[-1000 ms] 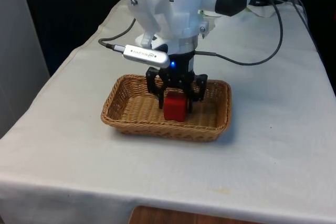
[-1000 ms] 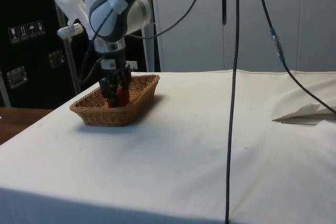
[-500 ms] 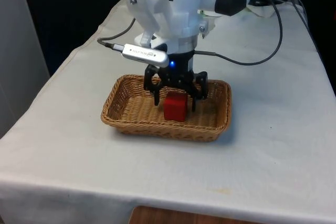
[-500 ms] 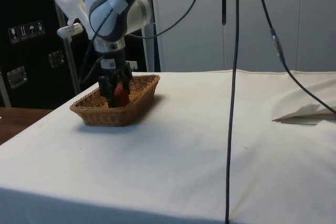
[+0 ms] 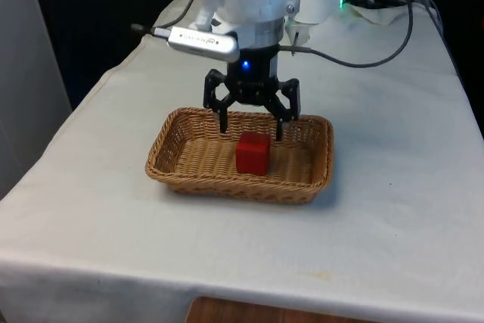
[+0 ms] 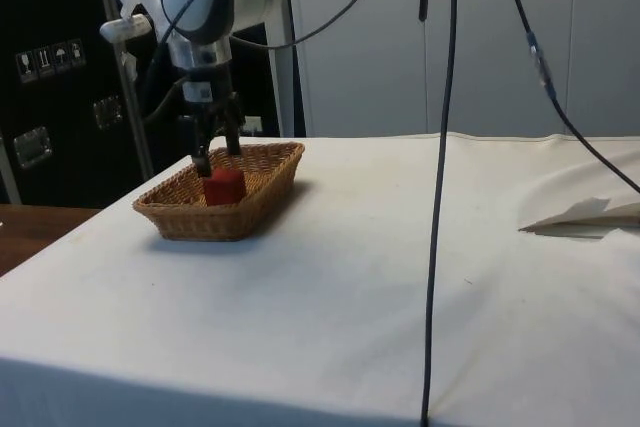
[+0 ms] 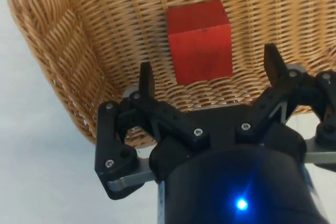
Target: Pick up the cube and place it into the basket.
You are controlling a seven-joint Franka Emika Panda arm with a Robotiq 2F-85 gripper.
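cube [image 5: 252, 153] resting on the floor of basket [image 5: 312, 179], released. gripper [image 5: 252, 132] just above it, jaws spread wide, touching nothing. best to lift straight up, clear of the wicker rim.

A red cube [image 5: 252, 154] sits on the floor of a wicker basket [image 5: 181, 177], near its middle. The black gripper [image 5: 251, 128] hangs just above the cube, fingers spread wide and clear of it. The basket rests on a white cloth [image 5: 393, 209]. A dark cable [image 5: 363, 64] loops over the cloth behind the arm.
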